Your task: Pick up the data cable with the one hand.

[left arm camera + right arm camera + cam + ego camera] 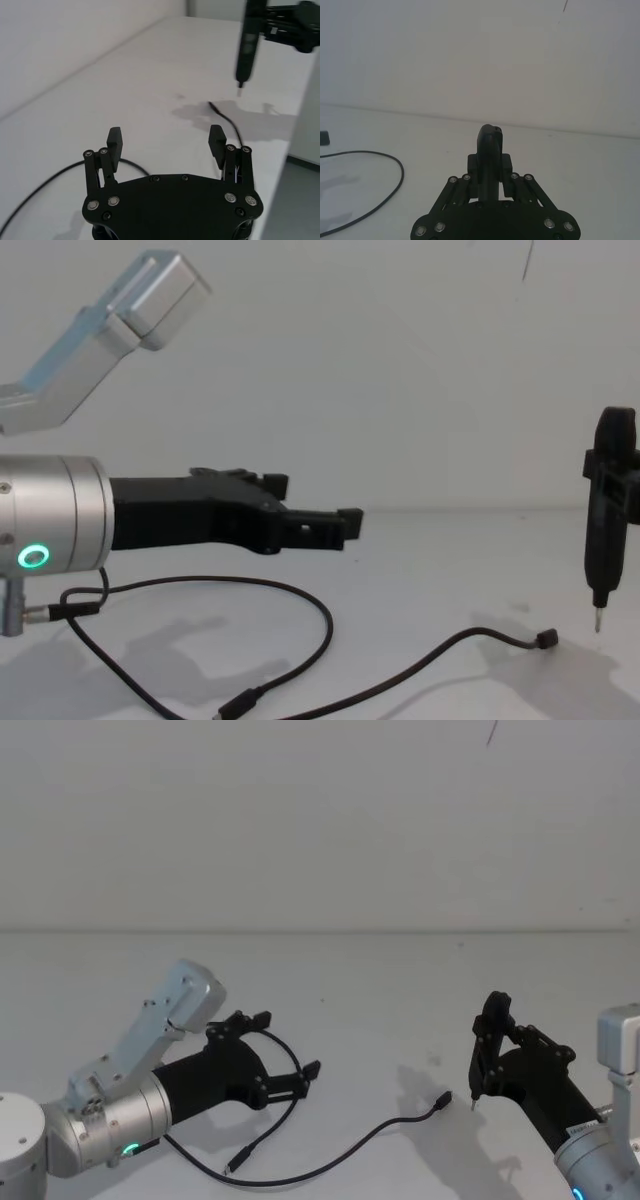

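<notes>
Left gripper [287, 1044] gaped wide, right over our cable [412, 1119] loop; the right one [488, 1045], farther off, clutched a tool [493, 1016].

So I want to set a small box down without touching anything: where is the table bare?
Bare: the far table strip along the wall, and the middle between left gripper and the slim black tool in the right gripper. Crowded: the near edge, where the data cable runs.

A plain white matte surface [400, 980] meets a bare pale grey wall [300, 820]. Soft light casts faint shadows; a thin dark streak [492, 732] marks the wall.
</notes>
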